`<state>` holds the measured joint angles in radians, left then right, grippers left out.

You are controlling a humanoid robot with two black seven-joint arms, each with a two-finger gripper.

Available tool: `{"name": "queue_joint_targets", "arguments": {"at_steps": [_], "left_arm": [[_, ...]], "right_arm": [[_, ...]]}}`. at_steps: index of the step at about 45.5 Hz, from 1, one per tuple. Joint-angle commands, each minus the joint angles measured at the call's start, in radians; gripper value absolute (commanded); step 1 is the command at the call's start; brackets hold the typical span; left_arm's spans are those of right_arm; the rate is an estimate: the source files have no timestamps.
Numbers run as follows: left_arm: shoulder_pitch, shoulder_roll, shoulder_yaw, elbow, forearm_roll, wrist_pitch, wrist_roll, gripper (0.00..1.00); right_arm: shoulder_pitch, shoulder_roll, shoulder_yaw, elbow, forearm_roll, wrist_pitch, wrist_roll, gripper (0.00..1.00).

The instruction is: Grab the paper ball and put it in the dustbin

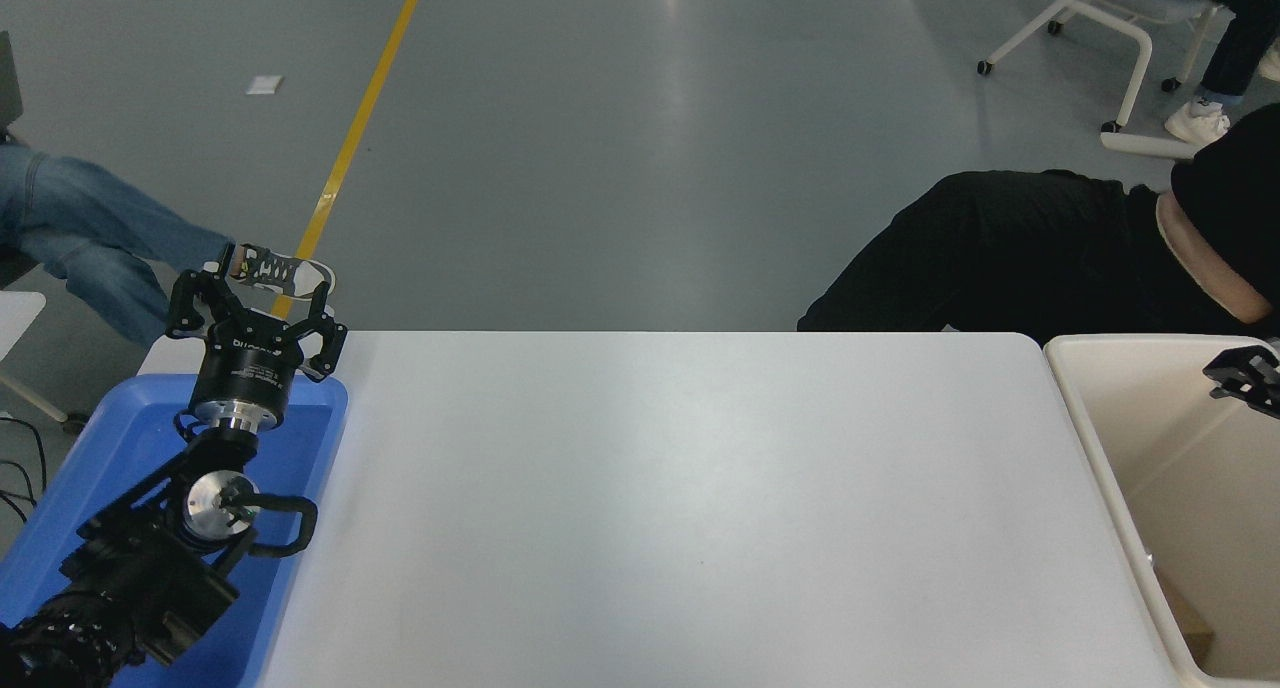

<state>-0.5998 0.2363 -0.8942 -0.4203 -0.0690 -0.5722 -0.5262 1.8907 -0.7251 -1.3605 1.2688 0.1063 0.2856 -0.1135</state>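
The dustbin (1085, 418) is a cream-white bin at the table's right end, cut off by the picture's edge. A small tan patch (1193, 623) shows low inside it; I cannot tell whether it is the paper ball. No paper ball shows anywhere else. Only a black tip of my right gripper (1245, 373) shows at the right edge, over the bin near its far rim. My left gripper (250, 286) is parked open and empty above the blue tray at the lower left.
A shallow blue tray (318, 438) sits on the white table (680, 508) at its left end, under the left arm. A person in black (1050, 258) leans at the far right side. Another person's legs (90, 238) are at the left.
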Motion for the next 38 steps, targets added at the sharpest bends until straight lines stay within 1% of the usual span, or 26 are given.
{"name": "queue_joint_targets", "arguments": {"at_steps": [1, 6, 16, 22, 29, 38], "left_arm": [[0.000, 0.000, 0.000, 0.000, 0.000, 0.000, 0.000, 0.99], [0.000, 0.000, 0.001, 0.000, 0.000, 0.000, 0.000, 0.99], [0.000, -0.002, 0.001, 0.000, 0.000, 0.000, 0.000, 0.99], [0.000, -0.002, 0.001, 0.000, 0.000, 0.000, 0.000, 0.99], [0.000, -0.002, 0.001, 0.000, 0.000, 0.000, 0.000, 0.99], [0.000, -0.002, 0.003, 0.000, 0.000, 0.002, 0.000, 0.99]], "right_arm": [[0.315, 0.081, -0.137, 0.098, -0.016, 0.486, 0.000, 1.00], [0.355, 0.099, -0.114, 0.107, -0.026, 0.500, 0.000, 1.00], [0.461, 0.226, -0.049, 0.130, -0.076, 0.500, 0.000, 1.00], [0.574, 0.274, -0.042, 0.202, -0.079, 0.500, 0.000, 1.00], [0.630, 0.369, -0.020, 0.239, -0.076, 0.500, 0.001, 1.00], [0.639, 0.414, -0.015, 0.239, -0.073, 0.500, 0.003, 1.00]]}}
